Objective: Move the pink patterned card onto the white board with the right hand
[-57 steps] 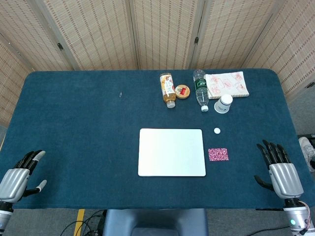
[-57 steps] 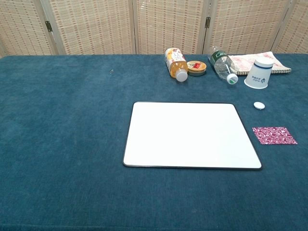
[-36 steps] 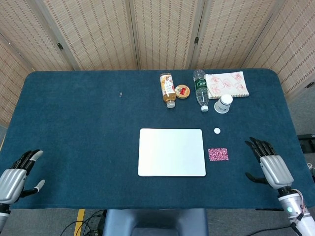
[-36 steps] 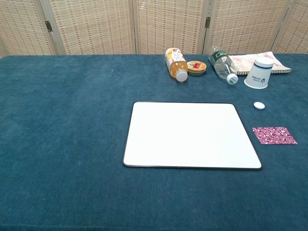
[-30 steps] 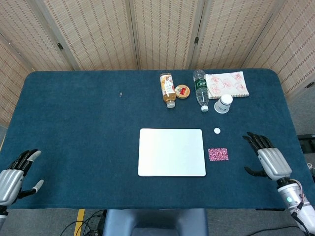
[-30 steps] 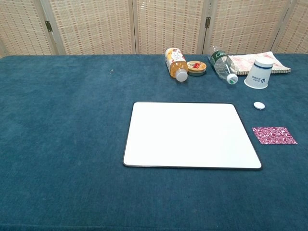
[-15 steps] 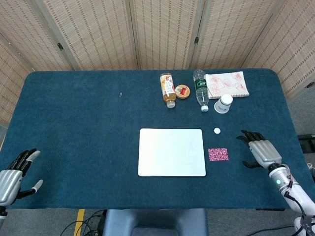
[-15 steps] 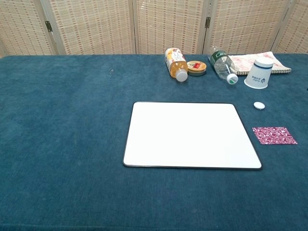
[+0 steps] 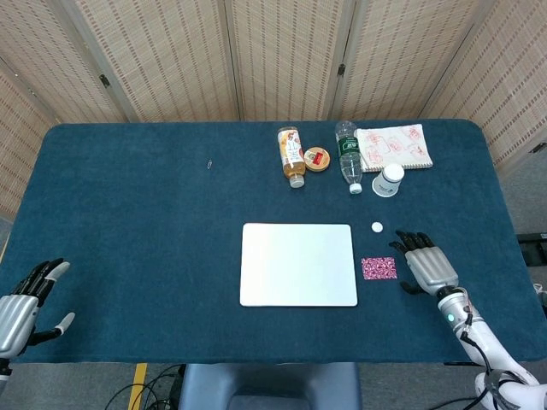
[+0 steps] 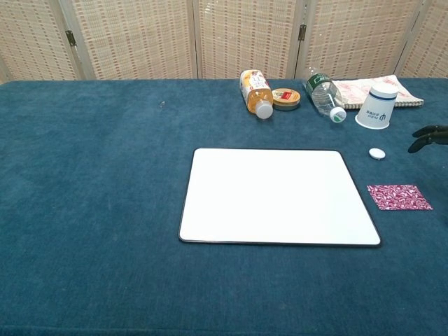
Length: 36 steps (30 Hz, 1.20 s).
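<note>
The pink patterned card [image 9: 379, 268] [image 10: 400, 197] lies flat on the blue cloth just right of the white board [image 9: 297, 264] [image 10: 278, 196]. My right hand [image 9: 426, 266] hovers open immediately right of the card, fingers spread and pointing away from me; only its dark fingertips [image 10: 428, 135] show at the right edge of the chest view. My left hand [image 9: 23, 305] hovers open at the table's near left corner, far from both objects, and is outside the chest view.
Along the far edge lie an orange drink bottle [image 9: 291, 155], a round tin [image 9: 317, 159], a clear water bottle [image 9: 348, 156], a patterned cloth [image 9: 393, 146] and an upturned paper cup [image 9: 388, 180]. A small white cap [image 9: 377, 227] sits just beyond the card.
My right hand has moved from the table's near right corner inward and leftward until it is beside the card. The left hand, the card and the board have stayed put.
</note>
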### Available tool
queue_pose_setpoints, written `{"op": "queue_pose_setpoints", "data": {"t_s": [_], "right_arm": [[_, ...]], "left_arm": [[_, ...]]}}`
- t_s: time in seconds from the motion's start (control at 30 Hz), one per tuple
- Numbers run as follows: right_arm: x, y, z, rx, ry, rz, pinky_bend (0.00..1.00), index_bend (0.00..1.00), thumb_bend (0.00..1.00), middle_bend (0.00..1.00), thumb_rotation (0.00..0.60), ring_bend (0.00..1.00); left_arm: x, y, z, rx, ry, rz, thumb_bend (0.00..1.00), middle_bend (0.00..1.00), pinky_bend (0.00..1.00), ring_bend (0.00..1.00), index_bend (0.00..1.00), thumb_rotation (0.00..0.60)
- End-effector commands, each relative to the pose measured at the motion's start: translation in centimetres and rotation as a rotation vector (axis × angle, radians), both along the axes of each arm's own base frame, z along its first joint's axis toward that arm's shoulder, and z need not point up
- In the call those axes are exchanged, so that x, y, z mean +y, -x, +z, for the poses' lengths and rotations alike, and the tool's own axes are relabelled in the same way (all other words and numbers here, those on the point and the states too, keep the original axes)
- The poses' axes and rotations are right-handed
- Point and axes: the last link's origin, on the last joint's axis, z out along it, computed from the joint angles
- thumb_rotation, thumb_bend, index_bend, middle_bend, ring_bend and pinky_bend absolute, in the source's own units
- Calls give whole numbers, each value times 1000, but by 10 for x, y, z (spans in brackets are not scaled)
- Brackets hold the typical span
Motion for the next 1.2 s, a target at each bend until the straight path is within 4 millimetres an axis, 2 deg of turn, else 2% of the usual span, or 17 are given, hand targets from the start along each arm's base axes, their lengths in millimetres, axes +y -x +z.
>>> {"op": "queue_pose_setpoints", "data": {"t_s": [0.03, 0.33, 0.63, 1.2], "right_arm": [[3, 0, -4, 2, 5, 2, 0, 173, 195, 0, 600, 0], [10, 5, -19, 8, 4, -22, 0, 198, 192, 0, 600, 0], [-1, 6, -29, 19, -15, -40, 0, 246, 192, 13, 600, 0], [-15, -1, -43, 13, -45, -40, 0, 266, 191, 18, 600, 0]], "left_arm": [[0, 0, 1, -5, 0, -3, 340, 84, 231, 75, 107, 600], [-2, 0, 3, -22, 2, -14, 340, 84, 231, 75, 107, 600], [-3, 0, 5, -34, 1, -17, 340, 84, 231, 75, 107, 600], [-2, 3, 7, -39, 2, -9, 340, 84, 231, 75, 107, 600]]}}
